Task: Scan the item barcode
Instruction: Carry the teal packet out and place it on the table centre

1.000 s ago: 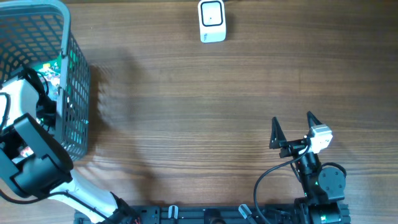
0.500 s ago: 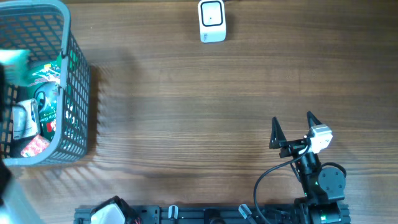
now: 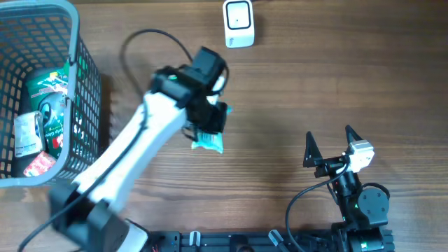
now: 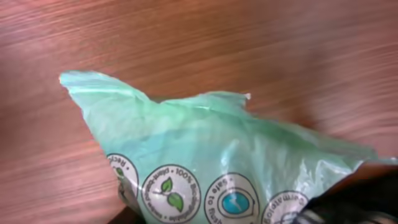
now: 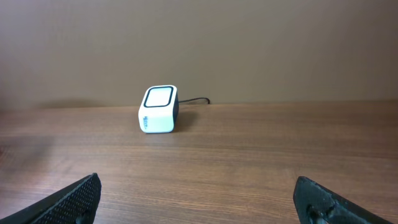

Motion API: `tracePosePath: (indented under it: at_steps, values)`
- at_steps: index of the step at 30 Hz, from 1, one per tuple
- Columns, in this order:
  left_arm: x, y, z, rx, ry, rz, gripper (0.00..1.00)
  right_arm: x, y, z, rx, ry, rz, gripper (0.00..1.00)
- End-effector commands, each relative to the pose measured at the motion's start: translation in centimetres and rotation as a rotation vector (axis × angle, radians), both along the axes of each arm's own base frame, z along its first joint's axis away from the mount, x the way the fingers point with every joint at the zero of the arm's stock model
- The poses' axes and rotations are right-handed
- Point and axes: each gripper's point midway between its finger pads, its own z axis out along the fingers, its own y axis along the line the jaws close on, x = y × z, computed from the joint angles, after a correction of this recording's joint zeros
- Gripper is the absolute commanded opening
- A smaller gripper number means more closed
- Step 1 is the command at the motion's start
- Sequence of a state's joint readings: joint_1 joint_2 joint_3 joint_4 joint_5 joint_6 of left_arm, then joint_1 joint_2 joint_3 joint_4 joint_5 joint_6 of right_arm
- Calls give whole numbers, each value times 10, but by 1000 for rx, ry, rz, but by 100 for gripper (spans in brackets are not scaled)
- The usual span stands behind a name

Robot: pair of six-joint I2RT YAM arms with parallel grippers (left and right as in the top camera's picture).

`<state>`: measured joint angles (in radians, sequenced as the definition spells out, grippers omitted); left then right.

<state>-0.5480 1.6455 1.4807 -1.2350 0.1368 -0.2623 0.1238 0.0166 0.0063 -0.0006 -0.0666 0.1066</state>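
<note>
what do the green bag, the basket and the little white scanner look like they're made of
Green bag: thin, semi-glossy plastic film; it crinkles and shows printed round badges.
Basket: probably moulded grey plastic, an open grid wall.
Scanner: smooth white hard plastic, judging by its rounded, even shell.

The plastic packet is pale, translucent mint green. A row of round white badges is printed on it in dark green, one with leaves and one with a blue centre. The barcode scanner is white with a dark-rimmed window. The basket is grey mesh, and the packs inside it show green, red and white. The table is brown wood with fine streaked grain. The right gripper is black.
</note>
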Motion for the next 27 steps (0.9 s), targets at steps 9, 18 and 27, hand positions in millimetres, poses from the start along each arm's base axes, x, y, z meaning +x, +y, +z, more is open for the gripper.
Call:
tracePosePath:
  at_steps: [9, 18, 27]
  values:
    - [26, -12, -112, 155, 133, -97, 100, 0, 1, 0, -10, -3, 5, 100]
    - [102, 36, 168, 230, -500, 152, 100, 0, 1, 0, -9, -3, 5, 100]
    - [42, 309, 242, 113, -611, 1593, 100, 0, 1, 0, -9, -3, 5, 100]
